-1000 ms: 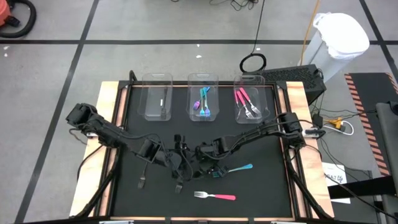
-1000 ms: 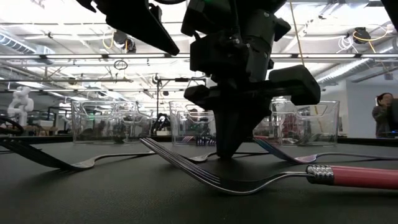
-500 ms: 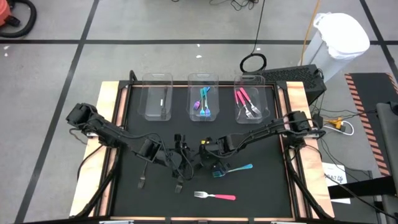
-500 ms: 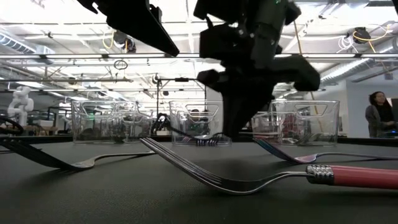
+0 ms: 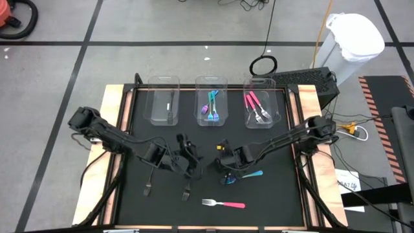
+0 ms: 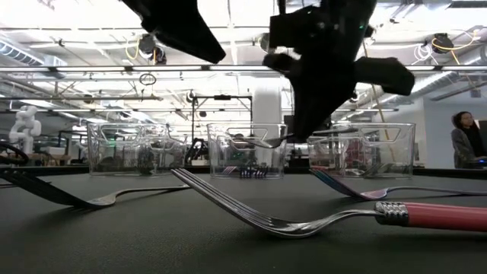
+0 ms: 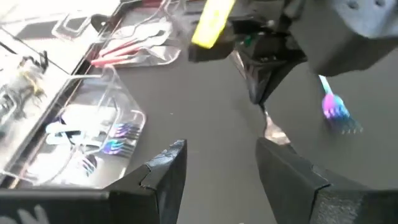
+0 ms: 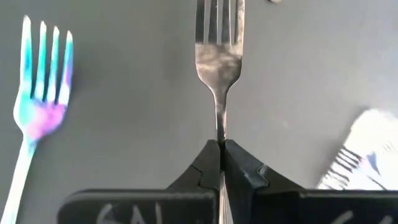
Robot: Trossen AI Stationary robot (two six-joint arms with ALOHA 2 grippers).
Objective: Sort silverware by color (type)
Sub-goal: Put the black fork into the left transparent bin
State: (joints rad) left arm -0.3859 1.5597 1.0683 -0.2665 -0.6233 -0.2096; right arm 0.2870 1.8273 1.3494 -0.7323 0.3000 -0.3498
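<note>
Three clear bins along far edge of bench: left one near-empty, middle holds teal forks, right holds pink forks. Left gripper hovers mid-bench, fingers parted, holding nothing. Dark forks lie below it. Right gripper beside it, fingers pinched on dark fork, lifted off mat. Teal fork just right; pink fork nearest front edge.

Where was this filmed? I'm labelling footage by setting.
Probably a robotics lab or workshop: the low view shows open ceiling trusses, a white humanoid figure on a bench, and the high view shows taped floor lines around the table.
</note>
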